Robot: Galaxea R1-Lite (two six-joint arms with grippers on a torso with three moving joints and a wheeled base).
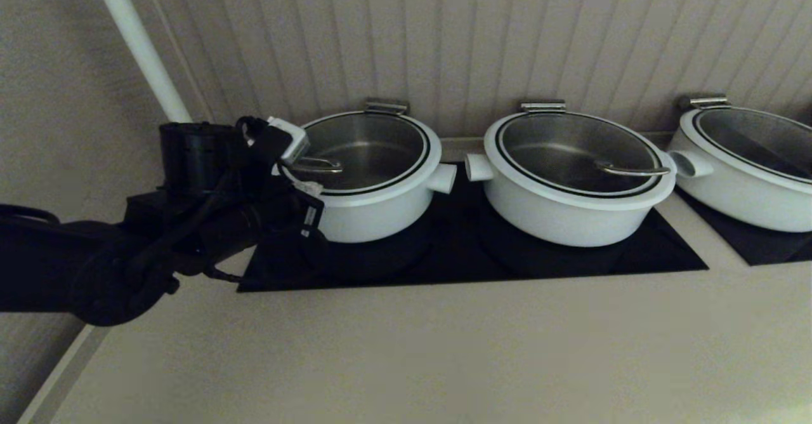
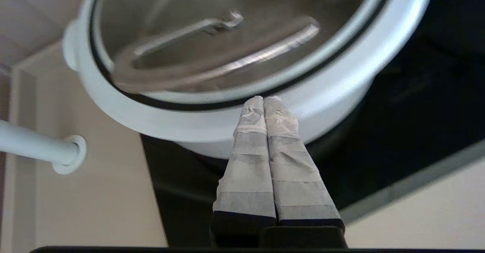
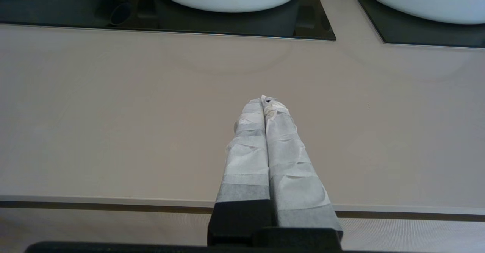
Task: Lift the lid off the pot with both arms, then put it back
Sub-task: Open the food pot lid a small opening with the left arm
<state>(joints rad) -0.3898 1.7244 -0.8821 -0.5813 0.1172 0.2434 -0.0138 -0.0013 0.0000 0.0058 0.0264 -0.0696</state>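
The deep round white pot [image 1: 374,205] with stubby side handles stands on a black cooktop panel [image 1: 469,252], at the left of a row of three pots, and the round glass lid [image 1: 365,151] with its arched steel wire handle sits on it. The left gripper [image 2: 264,100], fingers pressed together on nothing, hovers at the pot's left rim, perhaps just touching it. The right gripper [image 3: 265,100], likewise clenched and empty, hangs over the beige countertop [image 3: 151,113], well apart from the pots.
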